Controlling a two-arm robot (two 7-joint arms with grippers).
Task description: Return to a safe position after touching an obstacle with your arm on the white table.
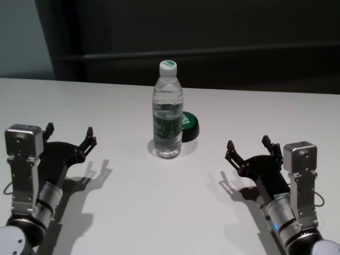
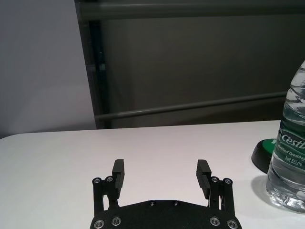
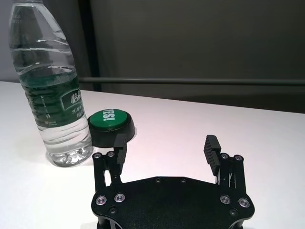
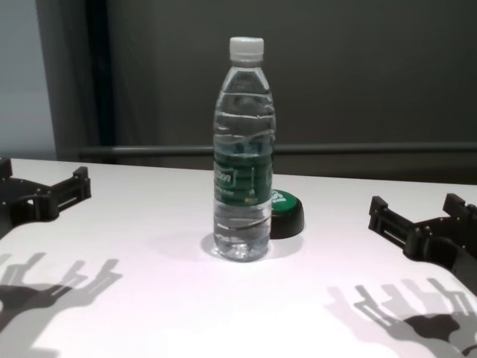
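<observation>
Standing upright at centre frame on the white bench, one water bottle partly hides one black puck behind it. Two arms rest low in the lower corners, well apart from it: left gripper and right gripper, fingers spread wide, holding nothing. Forearms are cut off by the frame's bottom edge.

Left hand spread wide, right hand spread wide, both arms low

Both grippers, left gripper and right gripper, are matte black with ribbed fingertips. Silver screws stud their palms. Grey boxy wrist housings sit behind.
</observation>
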